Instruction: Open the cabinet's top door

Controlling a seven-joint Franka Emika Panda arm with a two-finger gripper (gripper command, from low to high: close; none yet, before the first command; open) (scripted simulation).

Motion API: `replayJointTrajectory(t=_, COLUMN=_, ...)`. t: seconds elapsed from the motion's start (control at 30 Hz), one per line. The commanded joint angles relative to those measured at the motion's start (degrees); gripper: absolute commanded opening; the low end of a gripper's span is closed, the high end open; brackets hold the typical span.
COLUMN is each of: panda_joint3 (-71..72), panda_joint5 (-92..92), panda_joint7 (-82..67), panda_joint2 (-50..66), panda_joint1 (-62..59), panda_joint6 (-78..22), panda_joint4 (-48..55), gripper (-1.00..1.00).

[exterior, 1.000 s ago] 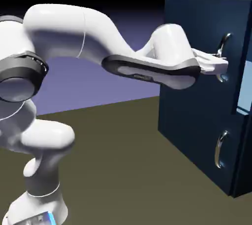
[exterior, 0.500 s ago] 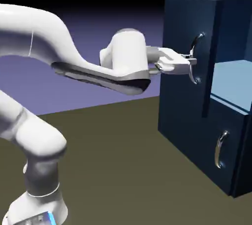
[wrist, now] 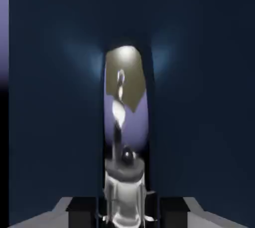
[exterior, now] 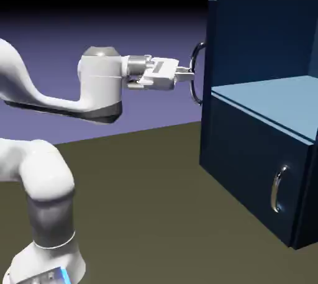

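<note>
The upper compartment [exterior: 270,102] is open beside the top door [exterior: 211,40].

Ext cam side-on, hand cam close; both see handle [exterior: 194,74].

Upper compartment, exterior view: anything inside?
Only its light-blue floor and dark-blue inner walls show, no objects. The near corner behind the edge-on top door is hidden.

There are one white, jointed robot arm [exterior: 101,84], one white two-finger end effector [exterior: 184,74], one boxy navy-blue cabinet [exterior: 261,40], two flat dark-blue front panels [exterior: 210,40] [exterior: 248,146] and two curved silver handles [exterior: 194,77] [exterior: 278,189].
</note>
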Motion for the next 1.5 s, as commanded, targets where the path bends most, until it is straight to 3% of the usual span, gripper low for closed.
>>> replayJointTrajectory(t=0.0, panda_joint3=1.6, panda_joint5=2.4, panda_joint7=-1.1, panda_joint2=-1.2, panda_joint1=0.2, panda_joint6=-1.3, panda_joint4=-0.7, gripper=-1.00)
replayJointTrajectory(t=0.3, panda_joint3=18.2, panda_joint5=24.7, panda_joint7=-8.5, panda_joint2=-8.0, panda_joint1=4.5, panda_joint6=-17.6, panda_joint4=-2.8, gripper=-1.00)
replayJointTrajectory(t=0.6, panda_joint3=36.9, panda_joint5=43.2, panda_joint7=-10.0, panda_joint2=-5.5, panda_joint1=5.7, panda_joint6=-36.3, panda_joint4=4.1, gripper=-1.00)
replayJointTrajectory(t=1.07, panda_joint3=64.0, panda_joint5=61.6, panda_joint7=-10.2, panda_joint2=3.7, panda_joint1=-12.4, panda_joint6=-63.8, panda_joint4=30.4, gripper=-1.00)
replayJointTrajectory(t=1.47, panda_joint3=79.1, panda_joint5=68.3, panda_joint7=-14.4, panda_joint2=2.8, panda_joint1=-34.6, panda_joint6=-80.7, panda_joint4=55.3, gripper=-1.00)
